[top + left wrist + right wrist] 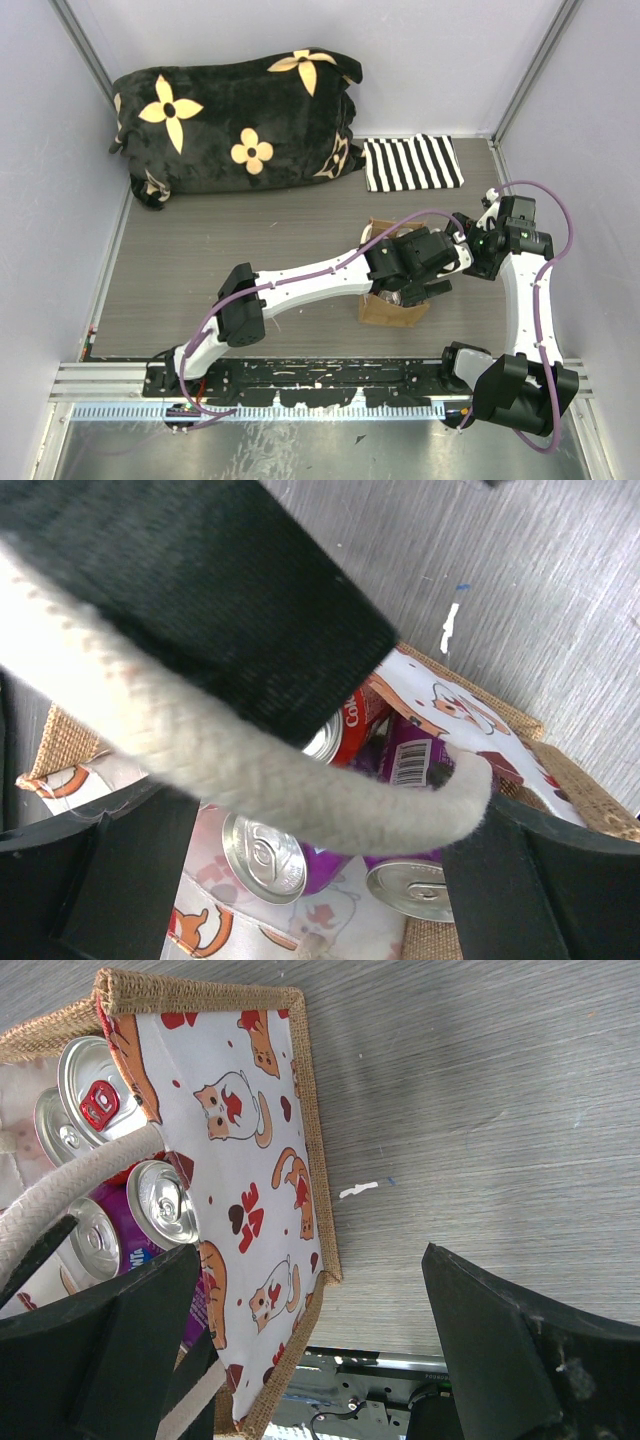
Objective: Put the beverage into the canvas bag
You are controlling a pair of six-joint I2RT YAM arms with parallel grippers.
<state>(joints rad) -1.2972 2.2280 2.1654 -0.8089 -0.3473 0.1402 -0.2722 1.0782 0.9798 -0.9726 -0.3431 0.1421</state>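
Canvas bag (pixel 385 312) is standing upright on the worktop (pixel 200 260), mostly hidden under the left arm. The left end effector (pixel 320 815) hangs right over the bag's mouth, spread wide and gripping nothing, with a cream rope handle (pixel 250 770) running across between its fingers. Inside there's a purple beverage can (pixel 160 1200) packed in next to other cans, including a red can (pixel 350 725). The right end effector (pixel 310 1260) is released as well, just beside the bag's printed face. A striped cloth (pixel 412 163) and a flowery black pillow (pixel 235 120) lie at the back.

canvas bag (pixel 386 312) mostly under arm (pixel 320 281), handle (pixel 200 762) blurred
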